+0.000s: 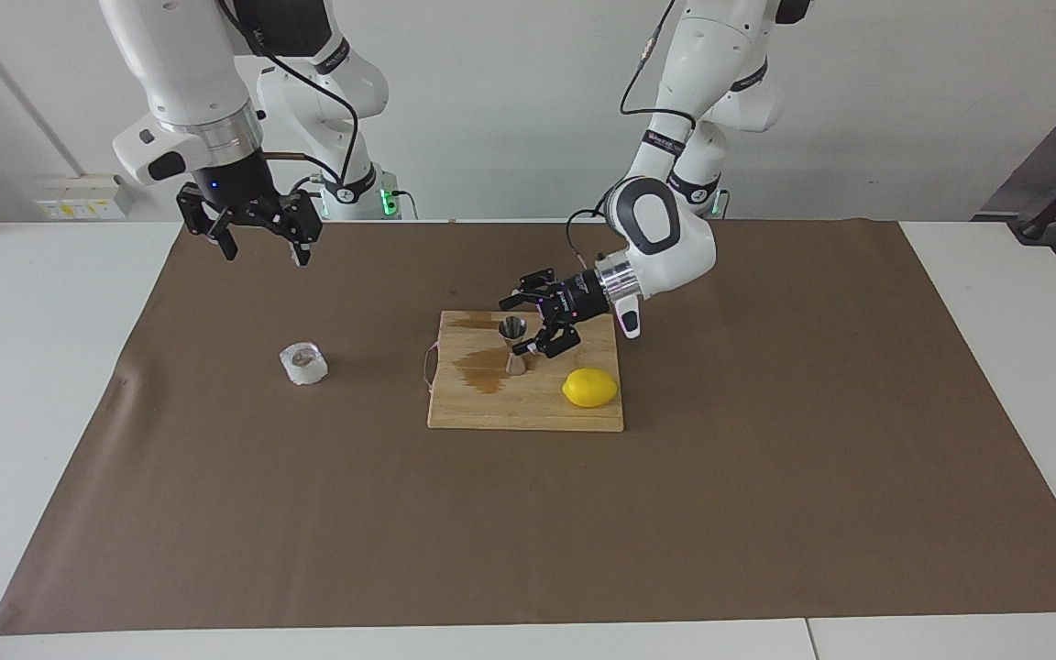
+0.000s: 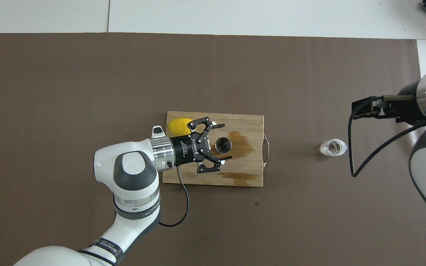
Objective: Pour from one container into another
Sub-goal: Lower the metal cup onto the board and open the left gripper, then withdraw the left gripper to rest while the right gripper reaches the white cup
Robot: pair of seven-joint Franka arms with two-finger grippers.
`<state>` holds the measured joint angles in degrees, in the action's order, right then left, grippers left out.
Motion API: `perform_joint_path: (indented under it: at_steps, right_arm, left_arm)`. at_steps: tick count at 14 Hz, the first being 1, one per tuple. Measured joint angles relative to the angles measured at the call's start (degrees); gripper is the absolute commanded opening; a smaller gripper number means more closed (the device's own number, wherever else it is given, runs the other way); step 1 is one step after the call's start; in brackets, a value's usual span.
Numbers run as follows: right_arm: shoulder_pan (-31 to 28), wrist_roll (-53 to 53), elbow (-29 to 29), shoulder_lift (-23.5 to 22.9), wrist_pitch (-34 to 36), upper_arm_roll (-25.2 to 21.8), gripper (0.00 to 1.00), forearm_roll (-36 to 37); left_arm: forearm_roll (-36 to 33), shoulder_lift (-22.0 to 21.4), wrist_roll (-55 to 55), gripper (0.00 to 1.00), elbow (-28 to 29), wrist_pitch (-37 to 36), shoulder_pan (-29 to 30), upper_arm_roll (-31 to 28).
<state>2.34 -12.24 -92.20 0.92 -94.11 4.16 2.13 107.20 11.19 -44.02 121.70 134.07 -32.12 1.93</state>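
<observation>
1. The jigger [image 1: 515, 344] stands upright on the board [image 1: 528, 412] at the centre of the facing view, its long axis vertical and its open mouth up.
2. The left gripper [image 1: 539, 323] lies on its side at jigger height, fingers spread wide. In the overhead view the jigger [image 2: 223, 145] sits in the gap between the two fingertips [image 2: 218, 125], with no contact visible. It holds nothing.
3. The cup [image 1: 303, 362] stands on the brown mat, left of centre in the facing view and well apart from the board. It looks upright, mouth up.
4. The right gripper [image 1: 258, 240] hangs in the air at the upper left of that view, fingers open and empty, above the mat and higher in the frame than the cup.
5. My judgement: the right arm is the nearer one to the cup, so it should fetch it while the left steadies the jigger.
6. A lemon [image 1: 589, 387] lies on the board just beside the left gripper; wet stains mark the wood.
</observation>
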Motion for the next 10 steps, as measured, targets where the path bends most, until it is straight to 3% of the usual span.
perform_joint_path:
  at_steps: [5, 10]
  right_arm:
    - [0.0, 0.0, 0.0, 0.0, 0.0, 0.0, 1.00, 0.0]
    - [0.0, 0.0, 0.0, 0.0, 0.0, 0.0, 1.00, 0.0]
  left_arm:
    - [-2.7, -4.6, -2.9, 1.00, 0.0, -1.6, 0.2, -0.6]
    - [-14.9, -6.3, -3.3, 1.00, -1.0, -6.9, 4.7, -1.7]
